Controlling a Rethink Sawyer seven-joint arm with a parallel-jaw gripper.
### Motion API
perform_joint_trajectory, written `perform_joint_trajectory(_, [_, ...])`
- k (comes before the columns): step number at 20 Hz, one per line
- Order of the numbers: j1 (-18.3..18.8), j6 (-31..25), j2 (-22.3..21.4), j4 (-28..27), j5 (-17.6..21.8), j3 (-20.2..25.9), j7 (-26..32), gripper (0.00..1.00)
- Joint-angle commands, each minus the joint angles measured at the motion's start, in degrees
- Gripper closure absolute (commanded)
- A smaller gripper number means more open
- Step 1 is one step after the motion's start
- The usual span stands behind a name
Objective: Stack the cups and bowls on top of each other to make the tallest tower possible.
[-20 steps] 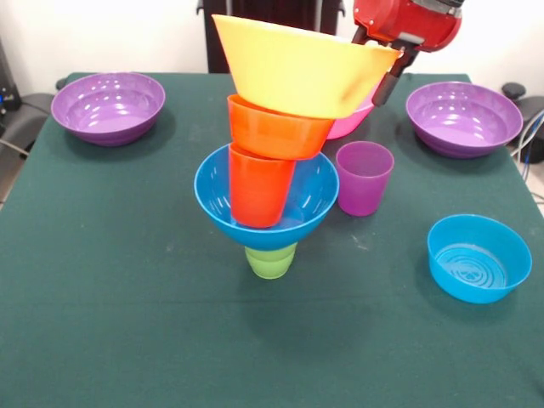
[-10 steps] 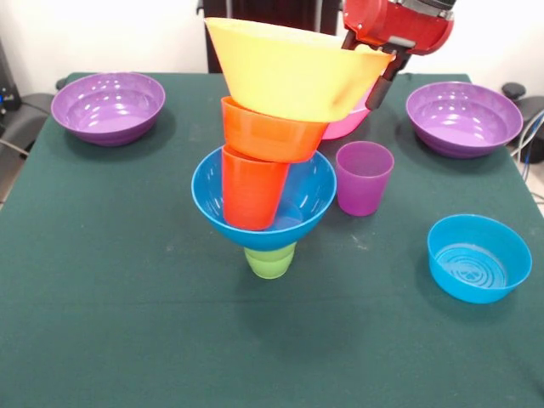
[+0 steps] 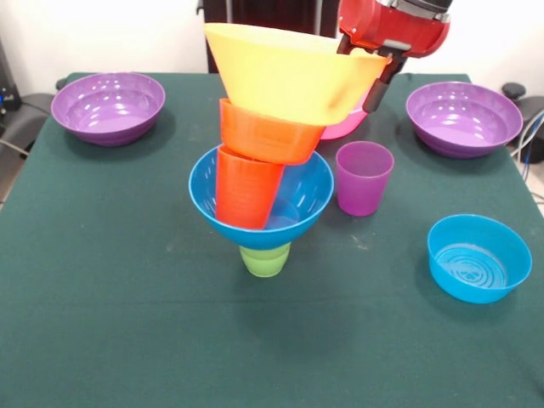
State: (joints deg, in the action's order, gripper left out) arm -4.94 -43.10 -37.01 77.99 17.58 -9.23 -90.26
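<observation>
the tower stands near the middle of the table: green cup at the foot, medium blue bowl on it, orange cup sitting in that bowl, small orange bowl over the cup, and the large yellow-orange bowl on top.

end effector is at the yellow-orange bowl's rim on the picture's right side, a dark finger running down the outside of the wall. it looks closed on that rim; the inner side of the grip is hidden behind the bowl wall, so this is a judgement.

key relation: the stack's axis is not plumb. the orange cup tilts in the blue bowl, its base towards picture-left and its mouth towards picture-right, and the two bowls above it sit skewed to match. the yellow-orange bowl's centre lies to picture-left of the end effector, and the hold is at one edge only, so the bowl's weight hangs off to the side away from the grip.

judgement: placing step is nearly done; whether the top bowl is fully seated on the small orange bowl cannot be told. release should come straight up and off the rim; any sideways drag would tip the leaning column.

unstacked: purple cup just beside the tower, small blue bowl, two purple bowls, pink bowl mostly hidden behind the tower.
</observation>
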Motion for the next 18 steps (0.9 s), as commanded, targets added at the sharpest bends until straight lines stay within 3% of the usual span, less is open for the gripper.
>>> perform_joint_trajectory(1, [1.3,-7.4,0.3,0.8,1.7,7.0,7.0,0.00])
perform_joint_trajectory(18, [3.0,-11.1,-2.6,1.7,2.1,8.6,9.0,0.00])
